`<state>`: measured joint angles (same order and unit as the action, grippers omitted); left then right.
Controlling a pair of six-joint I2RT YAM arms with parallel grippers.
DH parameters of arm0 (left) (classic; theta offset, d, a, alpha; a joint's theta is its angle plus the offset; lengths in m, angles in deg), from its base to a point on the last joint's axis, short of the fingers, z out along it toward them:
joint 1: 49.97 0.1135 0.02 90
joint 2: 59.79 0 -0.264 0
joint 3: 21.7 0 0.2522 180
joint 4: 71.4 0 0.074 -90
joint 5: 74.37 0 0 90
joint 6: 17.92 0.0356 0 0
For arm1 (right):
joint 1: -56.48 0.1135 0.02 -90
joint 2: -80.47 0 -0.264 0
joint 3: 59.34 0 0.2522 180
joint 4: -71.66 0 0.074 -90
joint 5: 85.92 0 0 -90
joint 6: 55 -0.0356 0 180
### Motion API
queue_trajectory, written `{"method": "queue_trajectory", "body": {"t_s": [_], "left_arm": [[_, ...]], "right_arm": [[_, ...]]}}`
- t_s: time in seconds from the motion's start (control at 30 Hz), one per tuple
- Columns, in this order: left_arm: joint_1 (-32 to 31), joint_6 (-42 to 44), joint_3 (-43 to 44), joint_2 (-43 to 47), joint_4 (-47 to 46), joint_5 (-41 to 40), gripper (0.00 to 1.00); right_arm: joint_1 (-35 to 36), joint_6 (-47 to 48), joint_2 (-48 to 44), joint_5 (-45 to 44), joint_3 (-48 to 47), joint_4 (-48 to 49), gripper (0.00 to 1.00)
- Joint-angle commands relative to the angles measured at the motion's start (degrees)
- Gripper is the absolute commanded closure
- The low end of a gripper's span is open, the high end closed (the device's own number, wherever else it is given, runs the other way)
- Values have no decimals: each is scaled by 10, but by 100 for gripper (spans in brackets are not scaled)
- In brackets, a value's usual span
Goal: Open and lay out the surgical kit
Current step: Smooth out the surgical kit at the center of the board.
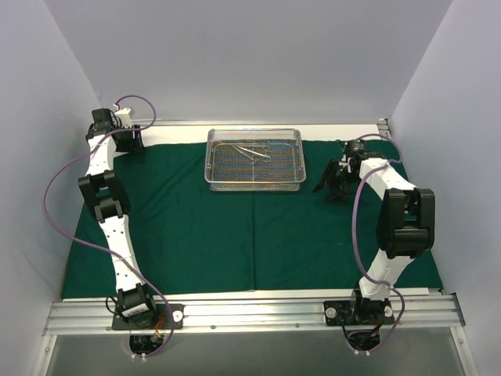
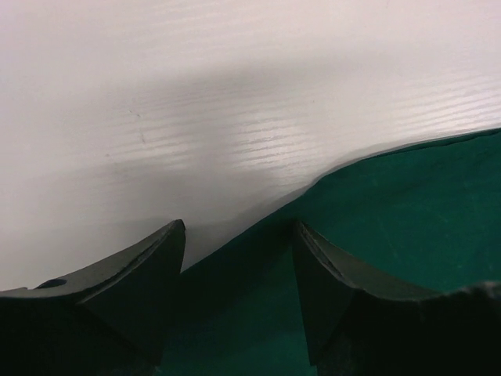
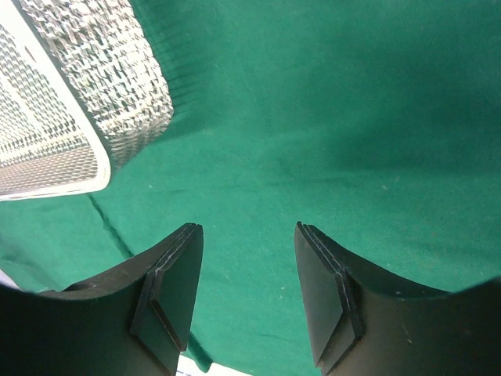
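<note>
My left gripper (image 2: 239,235) hung spread, empty, at the green cloth (image 1: 196,227) edge; my right gripper (image 3: 246,235) too, near the wire tray (image 1: 254,186) on it. Tugging the cloth could tip out the scissors (image 1: 252,150).

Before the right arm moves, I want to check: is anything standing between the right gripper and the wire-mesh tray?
Nothing visible does. Only flat green cloth lies between the right gripper and the tray.

Bright even light, soft shadow across the white table, dark green cloth (image 3: 352,117) in focus, wrist-view lower edges dim
</note>
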<state>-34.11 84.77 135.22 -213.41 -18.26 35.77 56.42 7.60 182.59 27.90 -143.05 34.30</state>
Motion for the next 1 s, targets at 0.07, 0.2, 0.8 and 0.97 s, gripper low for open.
{"method": "queue_trajectory", "body": {"t_s": [0.07,0.2,0.8,0.97], "left_arm": [[2,15,-8,-1,5,-16,35],[1,16,-9,2,10,-13,51],[-25,-104,-84,175,9,-79,98],[-54,-120,-172,254,10,-170,98]], "right_arm": [[-3,-13,-26,-5,7,-12,49],[13,-20,-25,-6,7,-8,49],[31,-47,-32,18,13,28,50],[31,-46,-32,37,30,48,50]]}}
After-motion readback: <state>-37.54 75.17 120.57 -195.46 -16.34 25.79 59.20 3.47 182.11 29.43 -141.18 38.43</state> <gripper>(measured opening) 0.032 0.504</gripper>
